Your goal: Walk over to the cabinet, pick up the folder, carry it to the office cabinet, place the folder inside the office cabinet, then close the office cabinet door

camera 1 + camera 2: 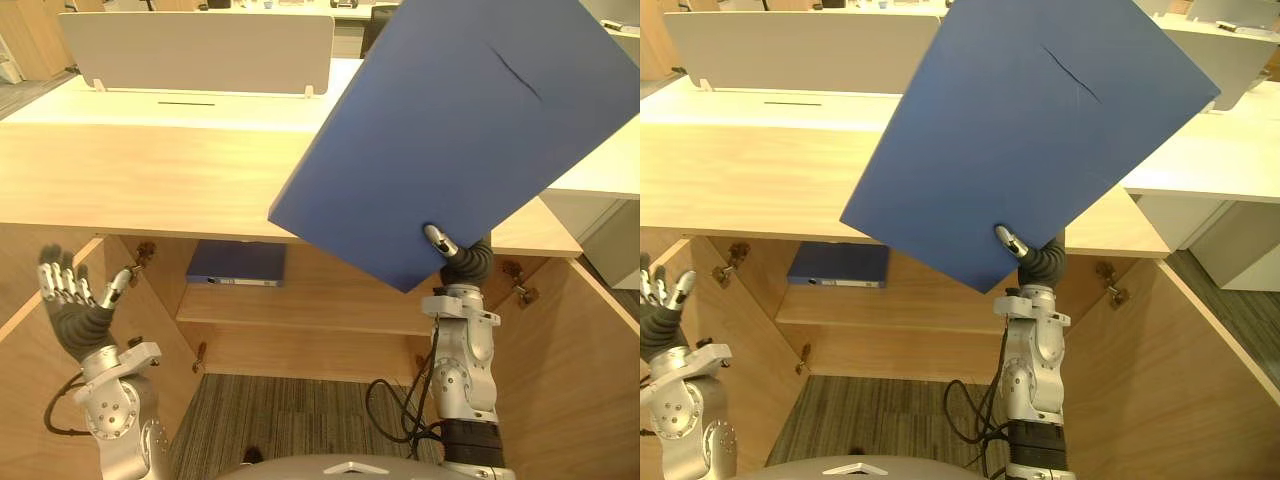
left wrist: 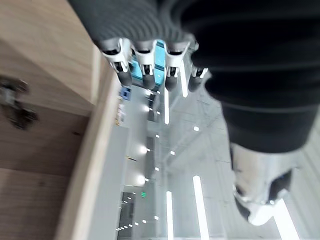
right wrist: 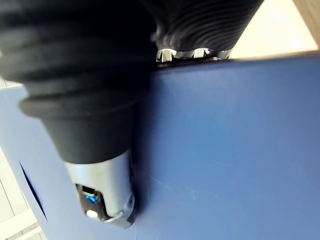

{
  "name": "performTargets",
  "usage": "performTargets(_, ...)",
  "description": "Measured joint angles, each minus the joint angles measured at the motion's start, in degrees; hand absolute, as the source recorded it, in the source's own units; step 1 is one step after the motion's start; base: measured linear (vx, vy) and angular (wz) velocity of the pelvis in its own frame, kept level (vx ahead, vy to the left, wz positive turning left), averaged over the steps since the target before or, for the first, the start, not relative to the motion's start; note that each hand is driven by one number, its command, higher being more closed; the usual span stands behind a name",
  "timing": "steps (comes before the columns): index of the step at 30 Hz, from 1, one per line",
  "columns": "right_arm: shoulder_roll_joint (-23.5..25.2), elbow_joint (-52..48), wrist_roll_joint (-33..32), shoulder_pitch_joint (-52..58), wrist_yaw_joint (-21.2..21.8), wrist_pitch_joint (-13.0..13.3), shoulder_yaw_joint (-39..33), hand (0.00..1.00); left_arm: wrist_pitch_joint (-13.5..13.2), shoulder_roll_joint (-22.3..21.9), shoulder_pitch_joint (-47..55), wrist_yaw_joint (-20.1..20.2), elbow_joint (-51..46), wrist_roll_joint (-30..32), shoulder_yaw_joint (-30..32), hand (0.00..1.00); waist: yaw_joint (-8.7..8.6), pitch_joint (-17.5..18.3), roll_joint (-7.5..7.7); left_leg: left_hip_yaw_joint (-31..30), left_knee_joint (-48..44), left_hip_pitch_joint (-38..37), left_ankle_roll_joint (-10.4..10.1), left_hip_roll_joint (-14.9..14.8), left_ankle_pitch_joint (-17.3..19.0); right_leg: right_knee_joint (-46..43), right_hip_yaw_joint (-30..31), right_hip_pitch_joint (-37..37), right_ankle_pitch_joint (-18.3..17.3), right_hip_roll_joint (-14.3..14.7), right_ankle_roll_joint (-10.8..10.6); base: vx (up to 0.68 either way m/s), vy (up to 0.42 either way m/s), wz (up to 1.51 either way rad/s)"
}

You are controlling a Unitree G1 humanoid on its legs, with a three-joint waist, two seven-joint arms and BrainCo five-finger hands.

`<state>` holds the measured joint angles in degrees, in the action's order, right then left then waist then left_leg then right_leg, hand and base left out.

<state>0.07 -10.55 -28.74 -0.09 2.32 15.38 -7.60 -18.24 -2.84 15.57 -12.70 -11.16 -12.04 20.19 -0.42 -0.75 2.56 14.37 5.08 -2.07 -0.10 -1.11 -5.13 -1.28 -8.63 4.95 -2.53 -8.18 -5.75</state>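
Hands first: we count two. The right hand (image 1: 466,262) is closed on the lowest corner of a folder (image 1: 470,130). Its thumb (image 1: 437,238) lies on the face turned to us, and in the right wrist view its fingers (image 3: 192,53) go over the edge to the back side. The left hand (image 1: 70,300) holds nothing. It is raised with straight, spread fingers, just beside the left door and well apart from the folder.

We count two folders. The one in the hand is held up in the air, tilted with one corner down, in front of the cabinet top (image 1: 150,180) and above the open compartment. The second folder (image 1: 237,263) lies flat on the shelf (image 1: 300,300) inside the cabinet, toward its left side.

We count two doors, left door (image 1: 140,300) and right door (image 1: 570,340). Both stand open toward us, with metal hinges at their inner edges. Below we see grey striped carpet (image 1: 290,410). Behind the cabinet stand white divider panels (image 1: 195,50).

The held folder is dark blue, large, flat and rectangular. Its face is plain, with one thin dark line (image 1: 510,75) near the upper part.
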Motion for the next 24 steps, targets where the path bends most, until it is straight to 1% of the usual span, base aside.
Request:
performTargets(1,0.0,0.0,0.4,0.6,-0.3,-0.1,-0.1,1.0,1.4,0.0,0.4,-0.8,3.9,0.1,0.1,0.0,0.08,-0.2,-0.07,0.0,0.0,0.0,0.0,0.0,0.0,0.0,-0.1,0.0,-0.1,0.0,0.0,0.0,0.0,0.0)
performTargets(3,0.0,0.0,1.9,0.6,-0.4,-0.2,-0.3,1.0,2.5,0.1,0.8,-0.8,7.5,1.3,0.5,0.0,0.05,-0.6,-0.1,-0.1,0.0,0.1,0.0,0.0,0.0,0.0,-0.1,0.0,-0.1,0.0,0.0,0.0,0.0,0.0)
performTargets(4,0.0,0.0,2.3,0.6,-0.4,-0.2,-0.4,1.0,3.5,0.1,1.0,-0.8,10.1,2.5,0.5,0.0,0.05,-0.9,-0.05,-0.1,0.0,0.1,-0.1,0.0,0.1,0.0,-0.1,0.0,-0.2,0.0,0.0,0.0,0.0,0.0)
performTargets(5,0.0,0.0,2.5,0.7,-0.4,-0.2,-0.3,1.0,3.8,0.1,1.1,-0.8,11.2,2.8,0.5,0.0,0.05,-1.0,0.02,-0.1,0.0,0.1,-0.1,0.0,0.1,0.0,-0.1,0.0,-0.2,0.0,0.0,0.0,0.0,0.0)
performTargets(7,0.0,0.0,4.6,1.4,-0.5,-0.2,-0.2,1.0,4.8,0.5,1.2,-0.8,16.7,6.2,0.3,0.0,0.15,-1.2,0.16,-0.1,0.0,0.2,-0.2,0.0,0.2,0.0,-0.1,-0.1,-0.4,0.0,0.1,0.02,0.004,0.0)
performTargets(8,0.0,0.0,5.2,1.7,-0.5,-0.2,-0.1,1.0,5.1,0.8,1.2,-0.8,18.2,6.9,0.3,0.0,0.19,-1.3,0.16,-0.1,0.0,0.2,-0.2,0.0,0.2,0.0,-0.1,-0.1,-0.4,0.0,0.1,0.03,0.007,0.0)
performTargets(10,0.0,0.0,8.4,2.3,-1.7,-0.3,0.9,1.0,6.3,1.6,1.3,0.1,24.9,9.8,-0.1,0.0,0.15,-1.3,0.17,-0.1,0.0,0.2,-0.3,-0.1,0.2,0.0,-0.1,-0.1,-0.6,0.1,0.1,0.04,0.005,-0.01)
performTargets(11,0.0,0.0,9.0,2.4,-1.8,-0.3,1.0,1.0,6.6,1.7,1.3,0.5,26.6,10.4,-0.1,0.0,0.15,-1.3,0.2,-0.1,0.0,0.2,-0.3,-0.1,0.2,0.0,-0.1,-0.2,-0.6,0.1,0.1,0.04,0.003,-0.01)
performTargets(13,-0.2,0.0,10.4,2.5,-2.2,-0.3,2.5,1.0,7.4,2.4,1.3,1.0,34.4,12.4,-0.1,0.0,0.04,-1.5,0.36,0.0,0.0,0.2,-0.3,-0.2,0.3,0.0,-0.1,-0.2,-0.8,0.2,0.2,0.04,0.0,-0.01)
performTargets(15,-0.2,0.0,11.4,2.6,-2.4,-0.3,3.8,1.0,8.3,2.9,1.3,1.1,39.5,13.6,-0.2,0.0,-0.02,-1.6,0.56,0.0,0.0,0.2,-0.3,-0.3,0.3,0.0,0.0,-0.2,-0.8,0.3,0.3,0.0,0.0,0.0)
performTargets(17,-0.5,0.0,12.8,2.9,-2.5,-0.3,5.8,1.0,8.6,3.3,1.4,1.6,43.6,14.8,-0.5,0.0,-0.02,-1.7,0.75,0.1,0.0,0.2,-0.3,-0.5,0.3,0.0,0.1,-0.3,-0.9,0.5,0.4,0.01,-0.003,-0.02)
performTargets(19,-1.7,0.0,14.7,3.0,-2.4,-0.3,9.2,1.0,9.2,4.9,1.4,2.2,48.6,16.8,-3.6,0.0,-0.02,-1.7,0.75,0.3,0.0,0.2,-0.6,-0.7,0.5,0.1,0.3,-0.4,-0.9,0.6,0.4,0.02,-0.002,-0.05)
performTargets(24,-4.2,0.0,20.1,3.0,-2.1,-0.3,14.3,1.0,9.6,5.9,1.3,3.0,53.6,20.3,-7.1,0.0,0.22,-1.8,0.68,0.8,0.0,0.2,-0.9,-0.8,0.8,0.0,0.8,-0.6,-0.9,0.7,0.5,0.01,0.004,-0.05)
